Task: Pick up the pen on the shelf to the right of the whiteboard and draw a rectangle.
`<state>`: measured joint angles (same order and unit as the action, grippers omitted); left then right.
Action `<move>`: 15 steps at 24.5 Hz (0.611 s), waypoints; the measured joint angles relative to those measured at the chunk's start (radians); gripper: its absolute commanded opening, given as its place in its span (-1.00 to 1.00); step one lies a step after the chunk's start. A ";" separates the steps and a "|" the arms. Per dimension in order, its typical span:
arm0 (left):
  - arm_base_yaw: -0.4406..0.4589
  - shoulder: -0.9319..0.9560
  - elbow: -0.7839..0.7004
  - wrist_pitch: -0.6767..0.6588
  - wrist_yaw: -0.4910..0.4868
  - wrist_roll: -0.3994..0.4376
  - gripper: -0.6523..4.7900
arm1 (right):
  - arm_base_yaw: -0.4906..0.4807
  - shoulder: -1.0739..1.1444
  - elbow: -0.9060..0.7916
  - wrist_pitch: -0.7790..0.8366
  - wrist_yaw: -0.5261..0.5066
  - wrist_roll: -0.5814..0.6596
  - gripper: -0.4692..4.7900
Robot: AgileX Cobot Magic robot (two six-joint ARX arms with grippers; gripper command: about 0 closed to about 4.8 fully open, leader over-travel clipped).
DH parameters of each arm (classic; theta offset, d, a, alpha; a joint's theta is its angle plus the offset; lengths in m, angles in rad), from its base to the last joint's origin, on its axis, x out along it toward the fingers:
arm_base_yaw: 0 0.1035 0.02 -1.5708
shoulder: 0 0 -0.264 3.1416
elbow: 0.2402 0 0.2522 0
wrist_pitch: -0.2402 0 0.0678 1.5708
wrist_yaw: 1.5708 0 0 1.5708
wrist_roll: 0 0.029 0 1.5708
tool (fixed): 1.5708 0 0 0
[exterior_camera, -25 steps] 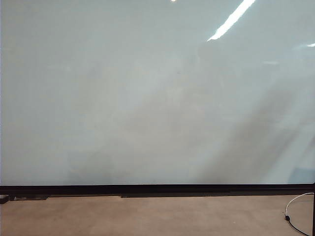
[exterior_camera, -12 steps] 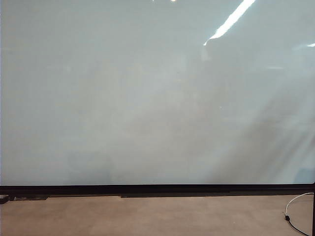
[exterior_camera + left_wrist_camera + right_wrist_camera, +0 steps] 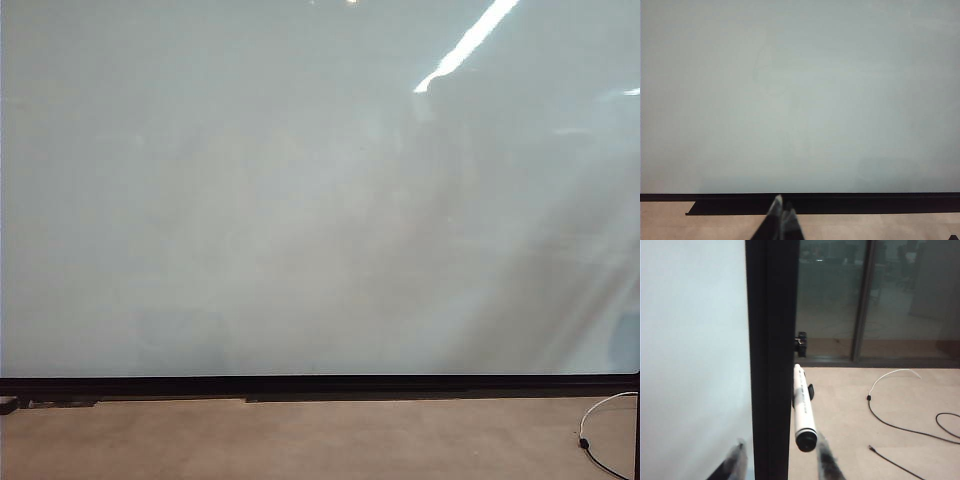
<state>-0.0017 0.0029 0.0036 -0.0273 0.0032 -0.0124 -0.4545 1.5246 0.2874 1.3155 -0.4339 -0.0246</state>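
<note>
Whiteboard: blank surface was recorded. Pen: was seen beside the board's black frame, between but untouched by the spread jaws of the right gripper. Left gripper: jaws were pressed together, facing the board.

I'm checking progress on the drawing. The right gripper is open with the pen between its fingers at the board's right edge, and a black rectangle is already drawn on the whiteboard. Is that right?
Not quite. The whiteboard bears no rectangle yet, as the exterior view shows. The rest holds: in the right wrist view the right gripper is open with the pen between its fingers, beside the board's black frame.
</note>
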 measured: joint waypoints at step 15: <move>0.000 0.000 0.000 0.000 0.000 0.000 -0.78 | -0.048 0.097 0.079 -0.026 -0.125 0.020 -0.13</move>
<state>-0.0017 0.0025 0.0036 -0.0269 0.0032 -0.0120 -0.5026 1.6215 0.3664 1.2892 -0.5591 -0.0048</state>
